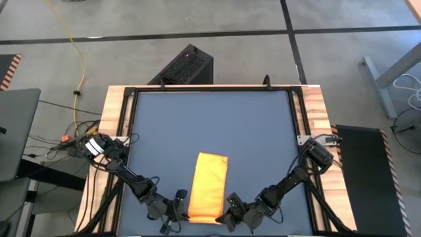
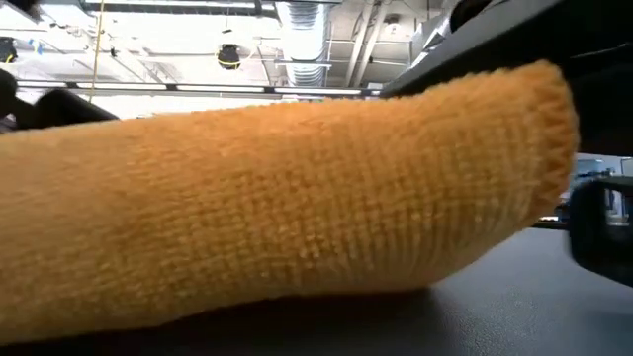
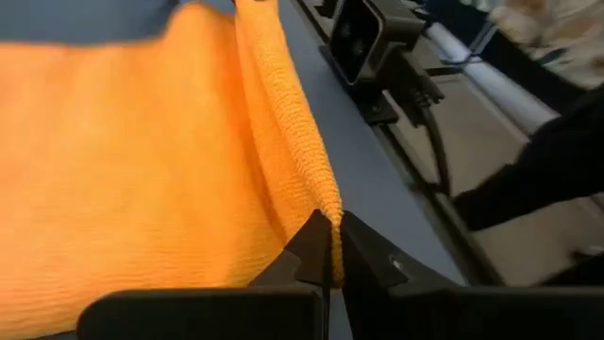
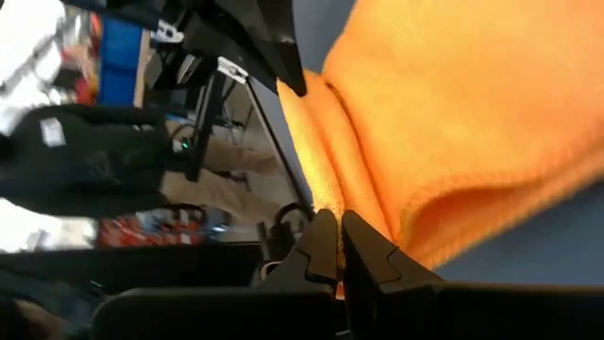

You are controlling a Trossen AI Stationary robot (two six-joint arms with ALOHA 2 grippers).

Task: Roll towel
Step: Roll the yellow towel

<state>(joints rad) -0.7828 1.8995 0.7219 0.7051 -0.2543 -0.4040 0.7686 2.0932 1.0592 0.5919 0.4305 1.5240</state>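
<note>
The towel (image 1: 208, 186) lies as a narrow folded strip on the dark table mat (image 1: 210, 125), toward the near edge and between the two arms; its near end is lifted slightly but no turn is rolled yet, so I judge the rolling barely begun, nearly all left. Left gripper (image 1: 176, 205) pinches the strip's near left corner, fingers (image 3: 311, 247) closed on the cloth edge, arm stretched low along the mat. Right gripper (image 1: 230, 212) mirrors it, clamped on the near right corner.
</note>
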